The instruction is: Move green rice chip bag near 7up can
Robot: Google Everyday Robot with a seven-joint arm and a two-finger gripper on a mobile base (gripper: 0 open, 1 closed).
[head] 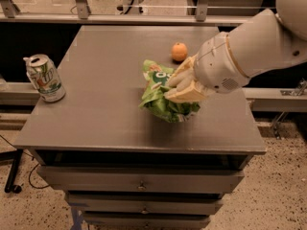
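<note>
The grey worktop (105, 119) is the biggest thing in front of me, a flat slab over a stack of drawers (139, 181), with speckled floor (283, 195) below on the right. Next comes my arm (249, 47), a thick white limb that reaches in from the right side and slants down toward the middle of the worktop.

The green rice chip bag (160, 104) is a little right of centre, crumpled and bunched up. Its dark label with white lettering is turned upward and to the left. Its lower folds hang at or just above the surface, over a soft shadow, and I cannot tell whether they touch it.

My pincer (178, 86) is at the bag's right side. Its cream-coloured fingers (184, 75) are clamped onto the crinkled film, so I am gripping the bag.

The 7up can (44, 78) stands at the left edge of the worktop, leaning a little, its rim dented and its green logo facing me. It is well apart from the bag, with bare grey surface between them.

Smallest is the orange fruit (179, 51), resting toward the back of the worktop, just behind the bag and close beside my pincer, apart from the bag.
</note>
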